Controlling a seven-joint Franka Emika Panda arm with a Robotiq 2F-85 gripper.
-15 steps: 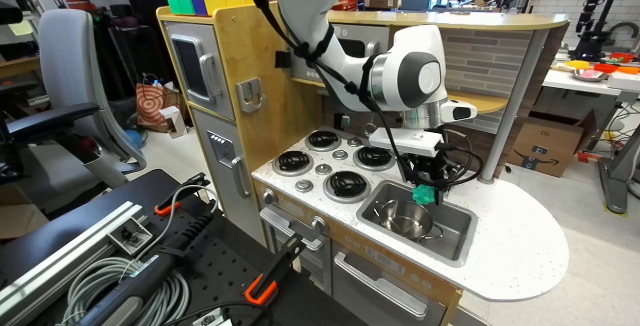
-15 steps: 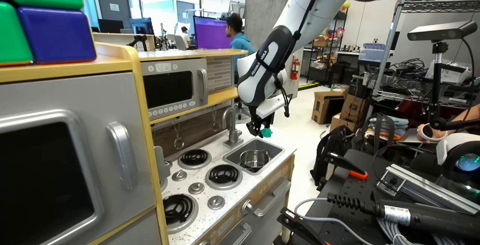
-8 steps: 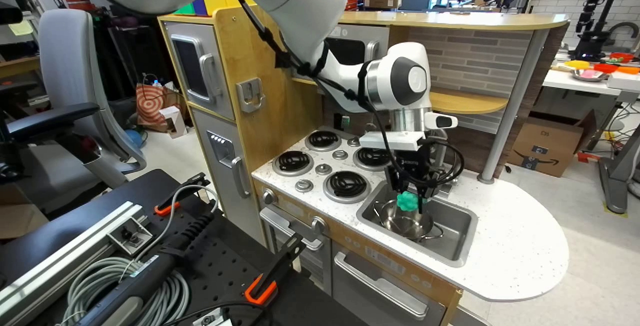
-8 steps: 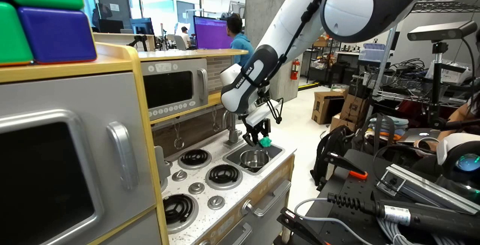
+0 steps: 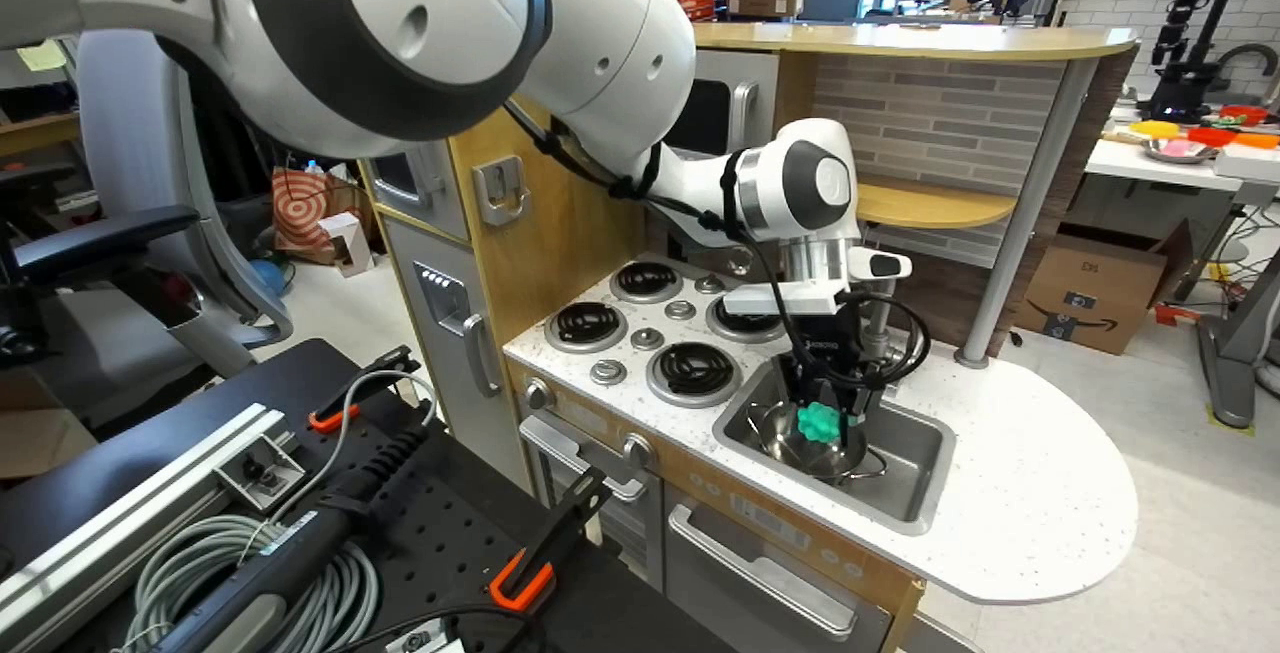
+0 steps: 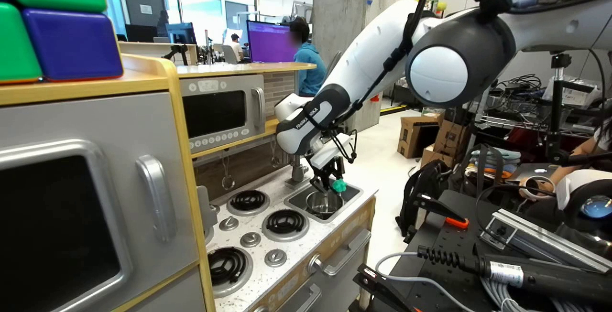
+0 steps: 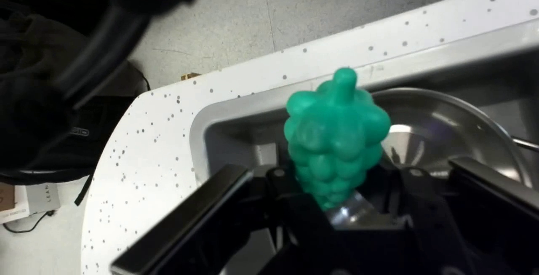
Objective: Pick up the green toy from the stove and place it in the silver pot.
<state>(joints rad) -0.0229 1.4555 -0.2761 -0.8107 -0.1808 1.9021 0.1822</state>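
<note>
Pot (image 7: 459, 134) sits below & to wrist-view R of my gripper (image 7: 344, 176), jaws part-closed w/ grn toy (image 7: 337, 134) pinched btwn 'em.

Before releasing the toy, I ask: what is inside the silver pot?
Only bare metal shows inside the silver pot; the green toy and jaws gripping it hide part.

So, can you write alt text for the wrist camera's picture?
A bumpy green toy, shaped like a bunch of grapes, is held in the black gripper. Partly hidden behind the toy, a shiny silver pot sits in a gray sink set into a speckled white counter.
</note>
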